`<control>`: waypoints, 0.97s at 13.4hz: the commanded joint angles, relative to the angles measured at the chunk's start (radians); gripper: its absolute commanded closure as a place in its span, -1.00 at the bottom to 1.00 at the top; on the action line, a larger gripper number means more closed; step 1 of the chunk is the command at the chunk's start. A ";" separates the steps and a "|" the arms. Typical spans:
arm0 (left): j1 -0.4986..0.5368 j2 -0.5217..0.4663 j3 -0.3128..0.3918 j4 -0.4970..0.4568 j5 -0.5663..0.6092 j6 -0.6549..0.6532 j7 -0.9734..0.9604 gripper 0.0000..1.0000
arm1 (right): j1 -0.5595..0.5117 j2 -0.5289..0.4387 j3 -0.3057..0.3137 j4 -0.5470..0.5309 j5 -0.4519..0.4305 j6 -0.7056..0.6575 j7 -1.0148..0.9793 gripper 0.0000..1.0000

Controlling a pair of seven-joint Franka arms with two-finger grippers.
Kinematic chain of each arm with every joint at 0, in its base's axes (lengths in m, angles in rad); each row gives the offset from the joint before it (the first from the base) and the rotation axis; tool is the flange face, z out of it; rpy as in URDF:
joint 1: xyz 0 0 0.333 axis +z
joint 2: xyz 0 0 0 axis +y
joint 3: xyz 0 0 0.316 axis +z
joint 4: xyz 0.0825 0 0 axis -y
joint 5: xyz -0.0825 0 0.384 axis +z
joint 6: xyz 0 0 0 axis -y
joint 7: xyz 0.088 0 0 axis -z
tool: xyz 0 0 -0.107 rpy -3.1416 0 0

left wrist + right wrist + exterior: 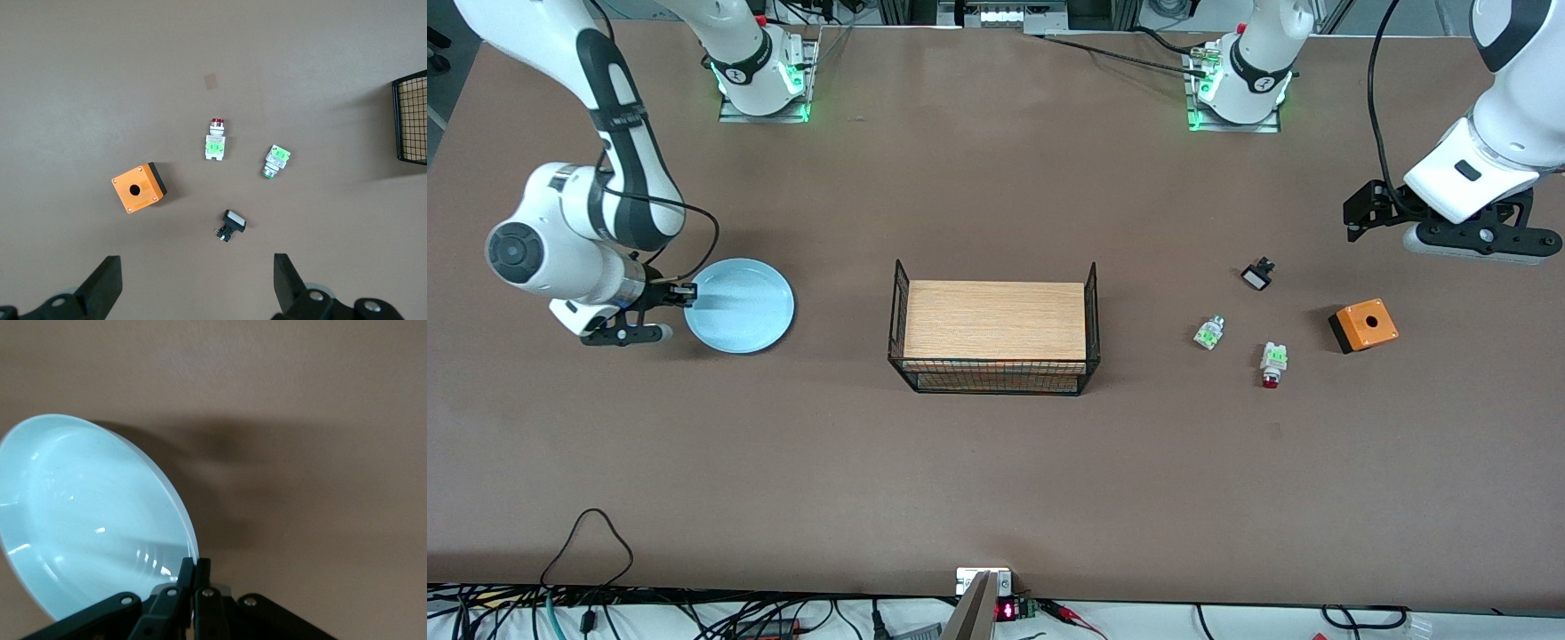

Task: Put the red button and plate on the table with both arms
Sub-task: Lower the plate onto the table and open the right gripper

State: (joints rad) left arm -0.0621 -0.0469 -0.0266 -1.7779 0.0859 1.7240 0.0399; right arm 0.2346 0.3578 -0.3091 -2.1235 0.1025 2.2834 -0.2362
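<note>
The light blue plate (740, 305) is at the right arm's end of the brown table (996, 498). My right gripper (689, 292) is shut on the plate's rim (190, 547); its own point in the right wrist view (195, 565) is at that rim. The plate casts a shadow beside it, and I cannot tell if it rests flat. The red button (1272, 364) lies on the table toward the left arm's end, also in the left wrist view (215, 140). My left gripper (1362, 212) is open and empty, high over the table there (197, 268).
A green-and-clear block (1209, 332) lies beside the red button, a black-and-white piece (1257, 274) farther from the front camera, and an orange box (1363, 325) toward the left arm's end. A wooden-topped black wire crate (996, 333) stands mid-table.
</note>
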 commanded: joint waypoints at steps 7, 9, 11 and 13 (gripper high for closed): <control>-0.002 0.005 0.000 0.028 -0.012 -0.020 0.002 -1.00 | -0.035 -0.052 0.024 0.106 -0.003 -0.175 0.047 -1.00; -0.002 0.005 0.000 0.026 -0.012 -0.023 0.006 -1.00 | 0.005 -0.066 0.024 0.204 0.000 -0.287 0.139 -1.00; -0.002 0.005 0.000 0.026 -0.012 -0.023 0.005 -1.00 | 0.047 -0.071 0.024 0.305 0.003 -0.384 0.213 -1.00; -0.002 0.005 0.000 0.026 -0.011 -0.023 0.005 -1.00 | 0.072 -0.085 0.022 0.414 -0.006 -0.482 0.248 -1.00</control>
State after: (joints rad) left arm -0.0622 -0.0468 -0.0268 -1.7755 0.0859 1.7235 0.0400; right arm 0.2899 0.2713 -0.2842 -1.8122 0.1031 1.8934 -0.0274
